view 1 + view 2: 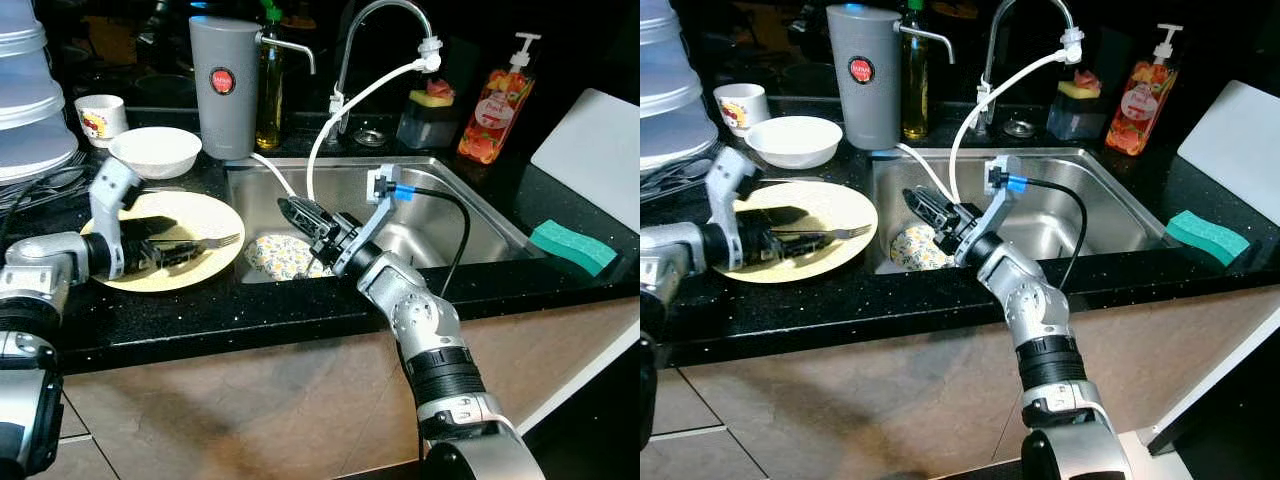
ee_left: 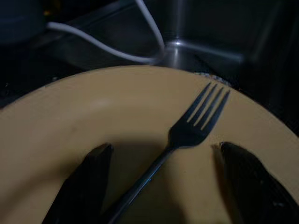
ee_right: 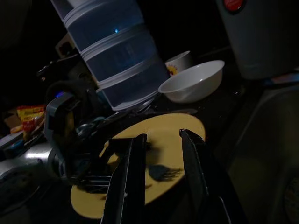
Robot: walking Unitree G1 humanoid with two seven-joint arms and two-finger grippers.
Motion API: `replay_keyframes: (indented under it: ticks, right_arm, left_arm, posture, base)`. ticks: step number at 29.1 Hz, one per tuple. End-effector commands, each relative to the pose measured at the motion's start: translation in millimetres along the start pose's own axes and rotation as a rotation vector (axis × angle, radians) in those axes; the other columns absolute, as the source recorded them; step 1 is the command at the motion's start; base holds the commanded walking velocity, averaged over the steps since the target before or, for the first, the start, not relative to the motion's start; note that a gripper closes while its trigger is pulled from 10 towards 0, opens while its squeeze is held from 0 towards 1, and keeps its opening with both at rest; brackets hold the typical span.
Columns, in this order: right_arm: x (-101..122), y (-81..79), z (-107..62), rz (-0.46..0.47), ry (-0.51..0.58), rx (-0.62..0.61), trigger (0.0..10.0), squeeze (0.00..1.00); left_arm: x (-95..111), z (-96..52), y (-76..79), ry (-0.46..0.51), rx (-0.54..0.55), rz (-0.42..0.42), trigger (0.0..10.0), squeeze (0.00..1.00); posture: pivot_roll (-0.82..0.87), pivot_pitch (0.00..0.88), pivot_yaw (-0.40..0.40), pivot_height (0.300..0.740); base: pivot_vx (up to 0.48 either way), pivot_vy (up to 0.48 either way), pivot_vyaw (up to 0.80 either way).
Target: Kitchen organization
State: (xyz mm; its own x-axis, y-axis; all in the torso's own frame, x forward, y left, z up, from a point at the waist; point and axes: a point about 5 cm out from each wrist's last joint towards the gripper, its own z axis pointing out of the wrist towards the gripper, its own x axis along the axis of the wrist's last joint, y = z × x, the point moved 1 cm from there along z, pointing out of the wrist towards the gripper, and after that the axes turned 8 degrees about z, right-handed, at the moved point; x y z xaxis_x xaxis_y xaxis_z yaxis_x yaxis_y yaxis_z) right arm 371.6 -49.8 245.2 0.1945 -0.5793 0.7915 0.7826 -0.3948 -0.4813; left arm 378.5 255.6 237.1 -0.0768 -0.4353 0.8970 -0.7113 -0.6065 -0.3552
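Speckled black counter [image 1: 250,310] bears round yellow plate [image 1: 205,215], slim metal fork [image 2: 187,133].

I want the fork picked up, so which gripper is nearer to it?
Left. The left gripper is open astride the fork handle on the plate. The right gripper hangs over the sink, apart from the fork.
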Motion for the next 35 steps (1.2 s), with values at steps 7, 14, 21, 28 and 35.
replay_keyframes:
  ticks: [7,14,21,28,35]
  right_arm:
    - [2.0,-1.3,-3.1,-0.021,-0.013,0.01,10.0,0.0]
    - [-5.1,0.2,-6.1,-0.151,-0.131,0.016,10.0,0.0]
    - [-16.9,-9.7,-14.9,-0.273,-0.324,0.175,10.0,0.0]
    - [-35.0,-29.3,-32.5,-0.303,-0.514,0.39,10.0,0.0]
    - [-39.6,-30.3,-35.2,-0.296,-0.544,0.406,10.0,0.0]
  left_arm:
    - [-10.7,0.1,0.2,-0.161,0.001,0.157,10.0,0.0]
    - [-15.6,2.4,4.3,-0.19,-0.036,0.164,9.4,0.0]
    - [-18.3,2.6,5.8,-0.195,-0.053,0.157,7.9,0.0]
    - [-20.6,2.6,8.0,-0.183,-0.075,0.111,6.8,0.0]
    - [-20.2,3.7,11.6,-0.167,-0.131,0.041,0.0,0.0]
  posture:
    - [0.1,0.059,-0.103,0.74]
    - [0.09,0.061,-0.099,0.74]
    - [0.09,0.061,-0.098,0.74]
    - [0.09,0.06,-0.099,0.74]
    - [0.09,0.061,-0.097,0.74]
  base:
    - [0.0,0.0,0.0]
    - [0.0,0.0,0.0]
    - [0.0,0.0,0.0]
    - [0.0,0.0,0.0]
    - [0.0,0.0,0.0]
